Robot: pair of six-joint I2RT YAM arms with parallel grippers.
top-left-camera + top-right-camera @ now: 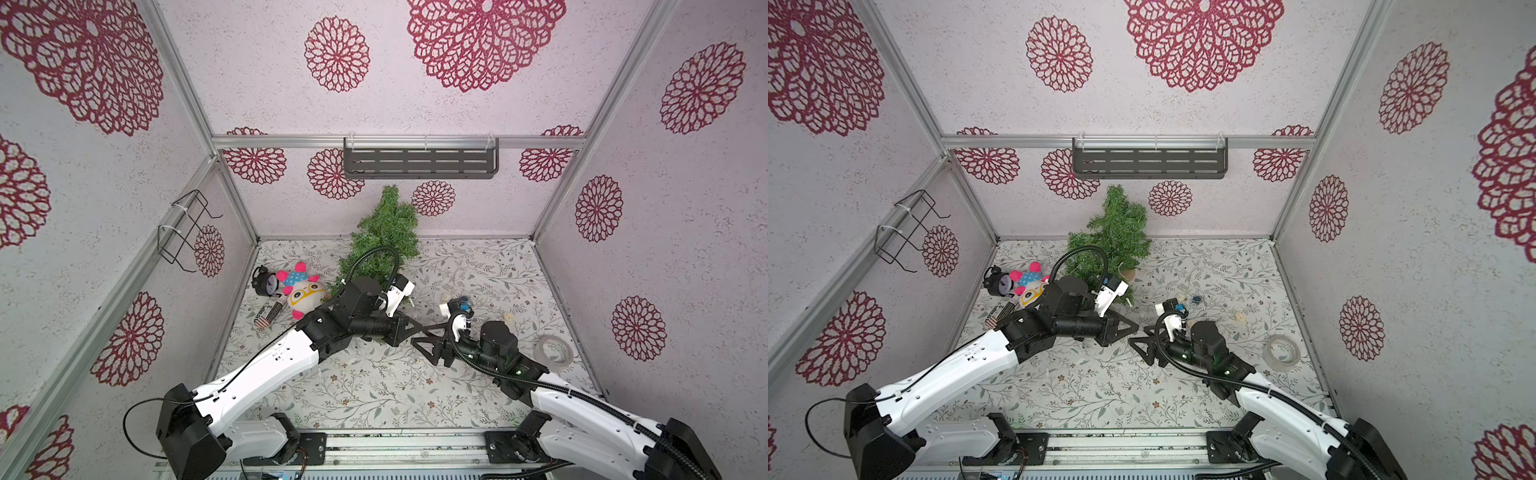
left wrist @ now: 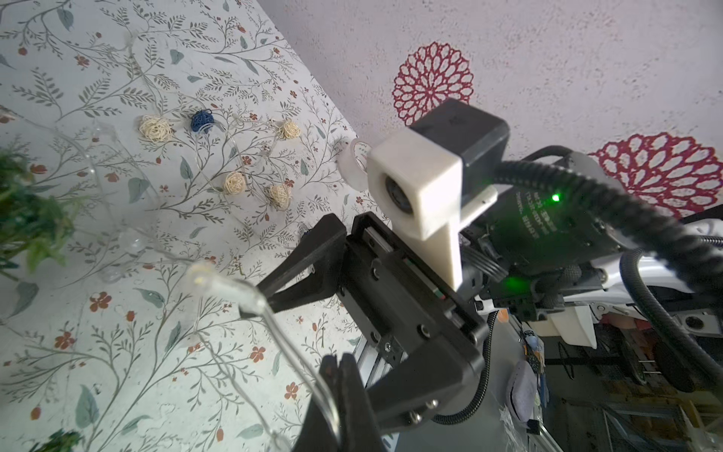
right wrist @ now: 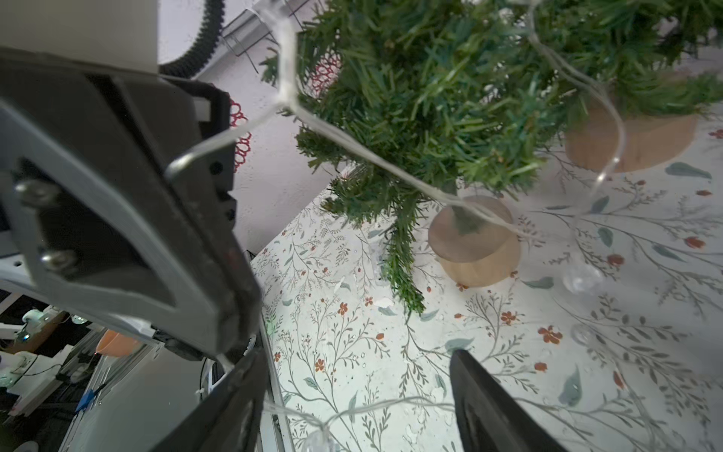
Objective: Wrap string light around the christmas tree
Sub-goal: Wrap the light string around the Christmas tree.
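Firmly pinches the string light [image 3: 286, 66] with the left gripper [image 2: 339, 370], fingers [image 2: 354, 395] pressed together at the lower centre of the left wrist view. Holds the right gripper [image 3: 356, 356] spread at the bottom of the right wrist view, wire passing between its fingers [image 3: 481, 399]. Drapes that wire across the christmas tree [image 3: 430, 98], upper right, above the table [image 3: 352, 332].

Both top views: high overhead, looking down, sharing whole table [image 1: 374, 395]. Left wrist view: close, facing right hand [image 2: 309, 352]. Right wrist view: close, low, facing left hand [image 3: 234, 336], christmas tree [image 3: 430, 98].
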